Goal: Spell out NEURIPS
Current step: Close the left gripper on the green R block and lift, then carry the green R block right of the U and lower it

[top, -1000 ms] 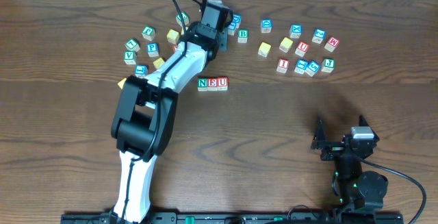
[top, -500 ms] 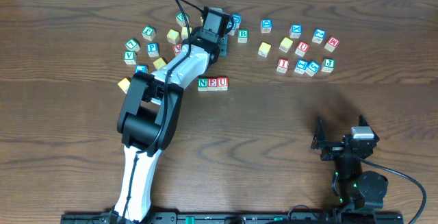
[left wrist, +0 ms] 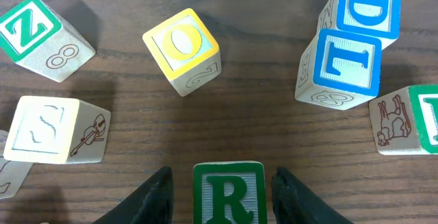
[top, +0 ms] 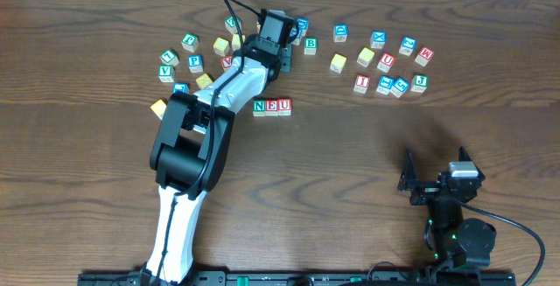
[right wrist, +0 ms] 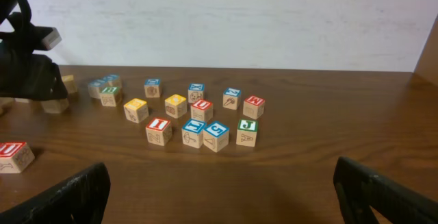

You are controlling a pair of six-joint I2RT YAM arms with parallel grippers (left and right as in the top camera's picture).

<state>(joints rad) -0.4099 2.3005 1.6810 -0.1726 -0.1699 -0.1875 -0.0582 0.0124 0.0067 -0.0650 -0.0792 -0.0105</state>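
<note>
Seeing the left gripper [left wrist: 222, 183] spread around the green R cube [left wrist: 228, 195] near the far edge of the worktop [left wrist: 260, 59], probably not quite touching it. Got the N-E-U row [top: 272, 106] lined up mid-worktop. Also the right gripper [top: 436, 162] by the near right corner, wide open, holding nothing.

The overhead camera looks straight down on the whole table [top: 350, 172]. The left wrist camera looks down, close, just beyond the left fingers [left wrist: 156, 198]. The right wrist camera looks level, far beyond the right fingers [right wrist: 75, 196]; the red I cube [right wrist: 159, 131] shows overhead too.
</note>
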